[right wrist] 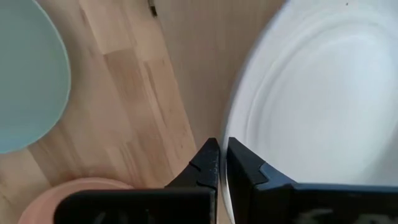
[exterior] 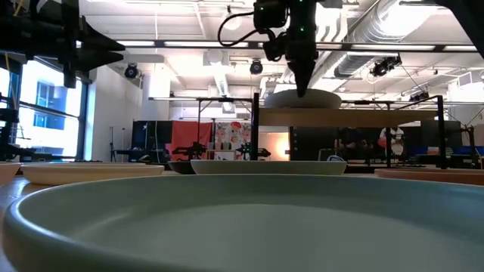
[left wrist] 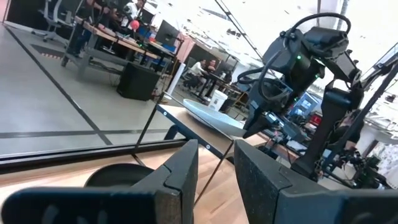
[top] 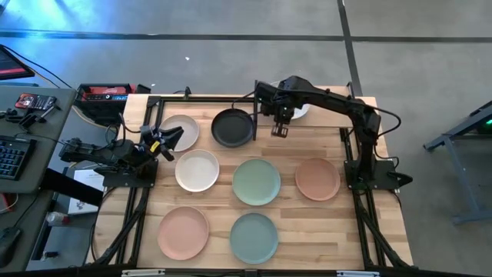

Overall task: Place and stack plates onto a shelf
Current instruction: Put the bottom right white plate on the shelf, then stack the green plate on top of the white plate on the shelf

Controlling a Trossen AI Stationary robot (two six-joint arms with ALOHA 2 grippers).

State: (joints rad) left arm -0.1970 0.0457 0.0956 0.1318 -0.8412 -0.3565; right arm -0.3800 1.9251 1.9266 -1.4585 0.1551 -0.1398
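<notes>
One white plate (right wrist: 323, 93) sits on the shelf (exterior: 348, 117) at one o'clock, its rim pinched by the right tool (right wrist: 222, 163). Left tool (left wrist: 214, 180), narrowly parted, waits at nine o'clock on the desk (top: 284, 219).

The shelf (top: 265, 104) stands at the back of the desk (top: 361, 231). One plate (top: 301, 110) lies on it toward the left, under the right hand (top: 280, 130). Seven plates lie on the desk: two (top: 180, 131) at the back left, three (top: 257, 181) across the middle, two (top: 254, 237) at the front. The left hand (top: 171, 138) is by the back-left plate.
</notes>
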